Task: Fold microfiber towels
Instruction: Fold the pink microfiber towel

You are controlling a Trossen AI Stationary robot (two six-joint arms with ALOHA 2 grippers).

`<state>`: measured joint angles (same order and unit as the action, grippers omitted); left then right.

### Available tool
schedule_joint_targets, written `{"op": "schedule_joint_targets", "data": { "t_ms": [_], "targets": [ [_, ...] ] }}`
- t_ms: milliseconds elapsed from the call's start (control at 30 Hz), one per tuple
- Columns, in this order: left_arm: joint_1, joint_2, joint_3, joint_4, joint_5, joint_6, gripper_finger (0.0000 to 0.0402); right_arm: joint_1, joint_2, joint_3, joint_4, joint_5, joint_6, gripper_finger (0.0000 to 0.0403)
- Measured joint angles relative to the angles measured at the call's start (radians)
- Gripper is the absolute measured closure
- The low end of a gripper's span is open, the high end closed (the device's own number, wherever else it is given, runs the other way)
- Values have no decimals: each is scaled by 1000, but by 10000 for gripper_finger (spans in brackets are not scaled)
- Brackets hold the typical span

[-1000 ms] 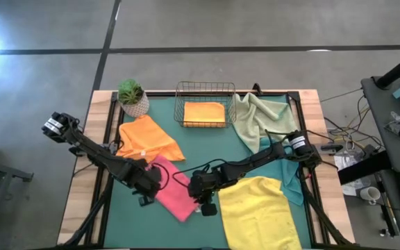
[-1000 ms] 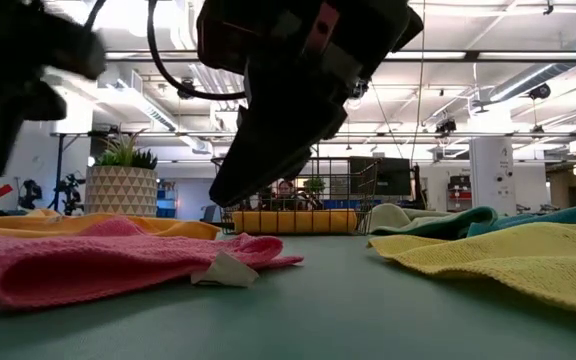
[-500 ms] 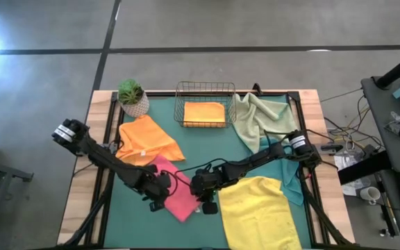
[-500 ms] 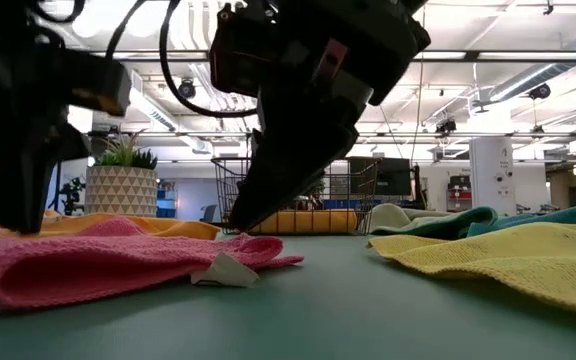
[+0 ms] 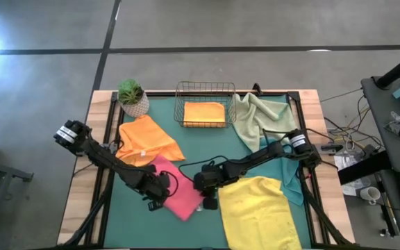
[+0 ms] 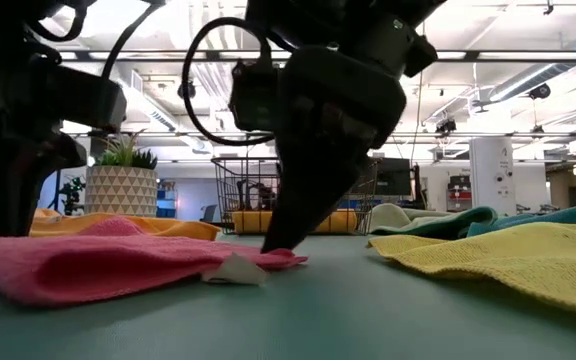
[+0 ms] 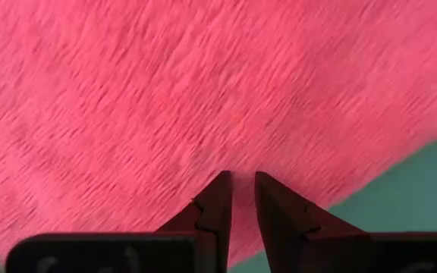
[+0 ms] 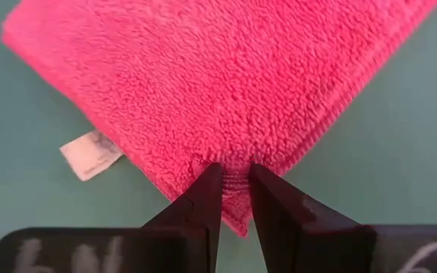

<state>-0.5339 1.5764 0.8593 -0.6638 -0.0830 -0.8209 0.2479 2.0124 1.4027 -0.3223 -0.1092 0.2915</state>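
— Towels: how far along was the folding?

— Early, by my reckoning. One folded orange towel (image 5: 204, 113) lay in the wire basket (image 5: 205, 88). In front of that basket, the pink towel (image 5: 176, 189) was in hand: the left gripper (image 5: 156, 199) had its fingers clamped on one side, the right gripper (image 8: 234, 186) pinched its corner.

— And the remainder?

— Unfolded, all of them: another orange towel (image 5: 147, 140) left of the basket, sage towel (image 5: 259, 119) right of it, yellow towel (image 5: 257, 210) and a teal towel (image 5: 294, 182) nearer the front.
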Motion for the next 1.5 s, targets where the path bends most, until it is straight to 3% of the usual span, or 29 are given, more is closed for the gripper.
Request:
{"op": "schedule_joint_targets", "data": {
  "t_ms": [400,867,1067,1500],
  "targets": [
    [0,0,-2,-63,2,26,356,0,-47,10,-126,35,-2,339],
    [1,-26,13,-129,22,43,356,5,-93,0,-77,30,2,339],
    [2,-26,-4,-132,20,44,356,10,-70,-10,4,-32,-28,339],
    [2,-26,-18,-131,16,43,356,9,-33,-11,-73,-55,-3,339]
  ]
}}
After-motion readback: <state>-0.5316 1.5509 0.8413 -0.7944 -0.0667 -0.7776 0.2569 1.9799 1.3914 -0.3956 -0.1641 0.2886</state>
